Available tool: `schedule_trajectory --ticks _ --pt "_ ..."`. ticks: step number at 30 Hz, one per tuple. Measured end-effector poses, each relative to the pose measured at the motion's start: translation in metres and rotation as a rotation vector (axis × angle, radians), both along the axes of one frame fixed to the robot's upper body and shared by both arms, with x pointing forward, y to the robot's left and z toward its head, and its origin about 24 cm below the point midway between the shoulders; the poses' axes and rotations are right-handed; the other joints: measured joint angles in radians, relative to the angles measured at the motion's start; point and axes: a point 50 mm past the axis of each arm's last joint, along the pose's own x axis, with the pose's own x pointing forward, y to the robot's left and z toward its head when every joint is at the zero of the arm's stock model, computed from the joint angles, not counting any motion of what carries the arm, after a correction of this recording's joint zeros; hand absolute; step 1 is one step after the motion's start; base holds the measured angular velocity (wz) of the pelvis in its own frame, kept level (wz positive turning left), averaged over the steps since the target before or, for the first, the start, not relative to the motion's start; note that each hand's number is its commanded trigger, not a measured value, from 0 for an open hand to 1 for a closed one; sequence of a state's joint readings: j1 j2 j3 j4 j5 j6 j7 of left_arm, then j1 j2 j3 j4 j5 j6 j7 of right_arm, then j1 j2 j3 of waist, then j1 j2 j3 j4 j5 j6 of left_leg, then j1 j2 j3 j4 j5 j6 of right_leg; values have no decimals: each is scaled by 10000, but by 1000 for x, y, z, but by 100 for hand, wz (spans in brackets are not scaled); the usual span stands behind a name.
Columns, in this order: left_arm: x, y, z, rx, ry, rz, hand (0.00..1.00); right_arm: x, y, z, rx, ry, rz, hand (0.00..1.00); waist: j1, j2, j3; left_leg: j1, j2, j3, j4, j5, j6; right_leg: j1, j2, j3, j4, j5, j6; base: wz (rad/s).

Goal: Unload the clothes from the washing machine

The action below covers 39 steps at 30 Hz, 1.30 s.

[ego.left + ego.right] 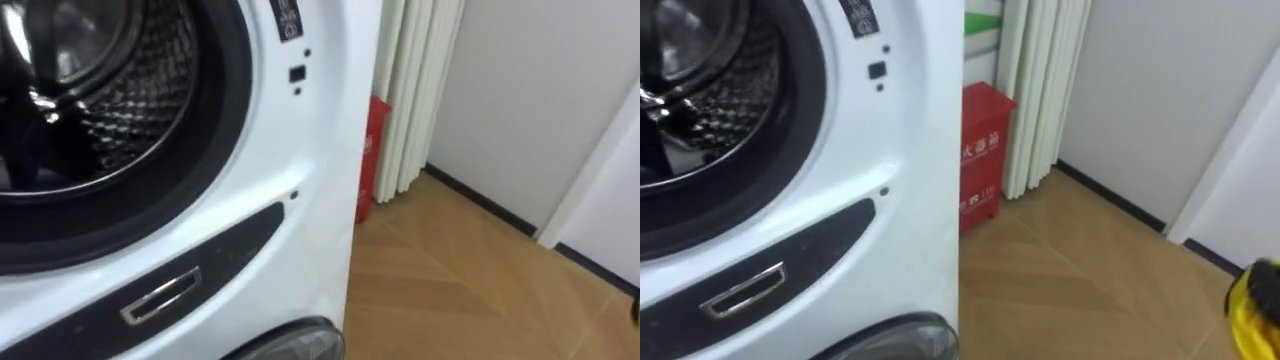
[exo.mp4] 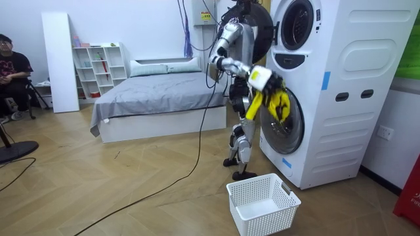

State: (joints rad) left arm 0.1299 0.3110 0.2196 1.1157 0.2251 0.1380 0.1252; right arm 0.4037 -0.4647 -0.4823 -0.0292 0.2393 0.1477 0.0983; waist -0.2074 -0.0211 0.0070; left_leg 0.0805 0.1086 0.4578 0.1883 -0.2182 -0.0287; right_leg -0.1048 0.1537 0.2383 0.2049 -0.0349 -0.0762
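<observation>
gripping yellow garment (image 2: 279, 105), right hand (image 2: 260, 77)

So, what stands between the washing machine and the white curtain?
A red box stands there, close beside the washing machine and next to the curtain; the right eye view shows it best.

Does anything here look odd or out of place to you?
Nothing looks broken or spilled. The one odd sight is a yellow garment dangling from the robot's right hand in front of the washing machine, not yet in the white basket on the floor.
</observation>
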Motion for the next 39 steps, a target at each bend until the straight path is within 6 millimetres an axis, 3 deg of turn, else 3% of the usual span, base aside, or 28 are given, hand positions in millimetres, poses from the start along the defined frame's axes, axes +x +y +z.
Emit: schedule_trajectory --ticks 2,4,8,9,10,12,14,18,20,27,33,35,39 --pt "5 -9 -4 154 27 -397 0 0 16 -43 1365 910 -77 100 202 46 -18 2 -10 34 -54 21 -24 -6 -1 -23 -13 53 -95 0" --pt "7 -19 -7 93 -39 -665 0 -3 34 -69 2161 1662 143 100 342 143 -29 -33 -9 70 -84 14 -27 -40 -7 -45 -7 28 -116 5" --pt "10 -40 -15 -364 -219 -939 0 7 56 -91 3611 1910 482 100 480 438 -112 -413 -143 -142 -43 0 17 -408 -126 -251 33 -26 -88 13" --pt "9 -40 -15 -374 -215 -937 0 10 56 -93 3682 1977 447 100 496 445 -117 -444 -146 -185 -26 -2 21 -416 -134 -275 16 -29 -85 23" --pt "12 -41 -15 -414 -317 -1062 0 14 54 -98 3751 2019 231 100 487 621 -94 -575 -139 -297 49 -24 53 -443 -168 -390 -59 -37 -78 28" --pt "12 -48 -17 -563 -263 -1401 0 21 48 -106 3732 2000 -314 100 473 729 -54 -777 -188 -503 67 -39 82 -569 -242 -524 -126 -54 -52 24" --pt "15 -55 -19 -755 -310 -1571 0 26 42 -116 3830 2305 -1030 100 480 1000 -89 -1066 -234 -573 74 -51 109 -840 -289 -557 -77 -96 1 7" --pt "22 -64 -21 -1012 -394 -1862 0 33 37 -123 3804 2490 -1739 100 471 1540 -43 -1527 -348 -664 37 26 225 -1300 -417 -751 0 -147 61 11" --pt "34 -66 -19 -1041 -753 -2000 0 35 37 -127 3809 2671 -2120 100 493 1786 -68 -1767 -436 -762 -12 99 284 -1600 -498 -845 157 -243 79 15" --pt "40 -70 -19 -1257 -853 -2221 0 45 33 -126 3672 2188 -2809 100 449 2019 -62 -2177 -574 -774 -45 160 348 -2263 -623 -880 715 -543 114 5" --pt "39 -76 -21 -1471 -821 -2258 0 37 24 -127 3937 1856 -4124 100 379 2332 -39 -2340 -737 -778 -107 177 372 -2697 -697 -779 1118 -828 173 -3" --pt "35 -77 -22 -1554 -785 -2063 0 34 21 -128 3941 1753 -4535 100 203 2435 -35 -2367 -786 -752 -154 186 375 -2810 -723 -787 1269 -929 178 2" --pt "33 -77 -22 -1632 -798 -1874 0 22 11 -129 3987 1463 -5605 100 153 2486 -32 -2372 -815 -744 -207 216 379 -2845 -730 -760 1260 -953 183 1"
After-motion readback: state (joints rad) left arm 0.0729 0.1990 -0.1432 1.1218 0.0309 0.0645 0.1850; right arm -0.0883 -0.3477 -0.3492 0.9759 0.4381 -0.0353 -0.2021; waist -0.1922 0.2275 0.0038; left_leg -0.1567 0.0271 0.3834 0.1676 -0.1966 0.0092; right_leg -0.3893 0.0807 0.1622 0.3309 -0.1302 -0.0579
